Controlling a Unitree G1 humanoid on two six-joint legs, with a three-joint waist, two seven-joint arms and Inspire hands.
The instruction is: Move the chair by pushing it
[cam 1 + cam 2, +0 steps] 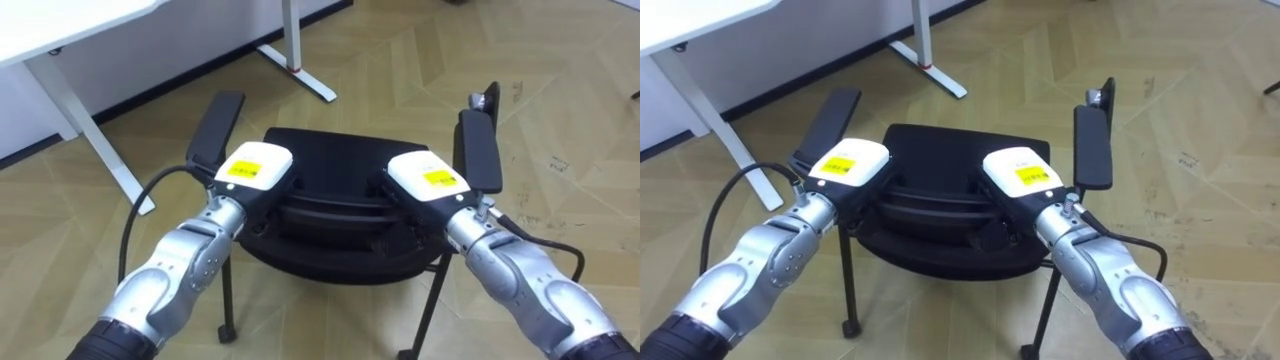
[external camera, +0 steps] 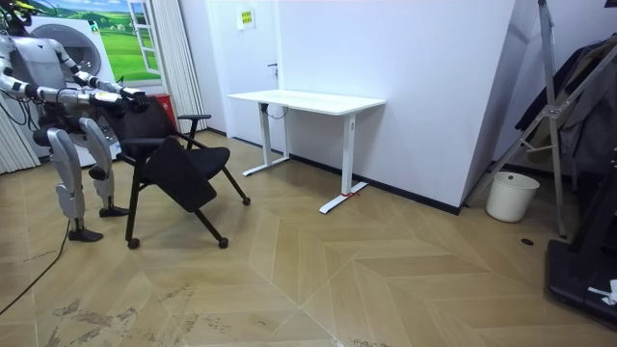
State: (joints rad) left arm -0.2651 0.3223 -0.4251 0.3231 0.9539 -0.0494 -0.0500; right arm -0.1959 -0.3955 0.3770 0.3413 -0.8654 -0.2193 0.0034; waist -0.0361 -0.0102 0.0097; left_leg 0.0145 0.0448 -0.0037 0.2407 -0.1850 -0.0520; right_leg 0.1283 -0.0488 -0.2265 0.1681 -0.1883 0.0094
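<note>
Nearest are the robot's two forearms, reaching forward and down to the black chair just ahead. The left hand lies on the left part of the top of the chair's back, its white cover turned up. The right hand lies on the right part of the same edge, level with the other and well apart from it. Both touch the chair, but beyond the white covers each hand blends into the black of the back. The left is clamped on the edge; whether the right is too or only rests against it cannot be told.

Past the hands the dark seat spreads away from the robot. The left armrest runs forward on the seat's left side and the right armrest on its right side. Thin black legs go down to the parquet floor, and a small caster shows at the near left.

Far left, a white desk stands on white legs, one long foot reaching across the floor beyond the chair.

In the room view the robot stands upright at that view's left, directly behind the chair, with both arms stretched out to the top of its back. The chair faces the room view's right, well apart from the desk, which stands against a white wall. A white bucket sits on the floor farther to the room view's right.
</note>
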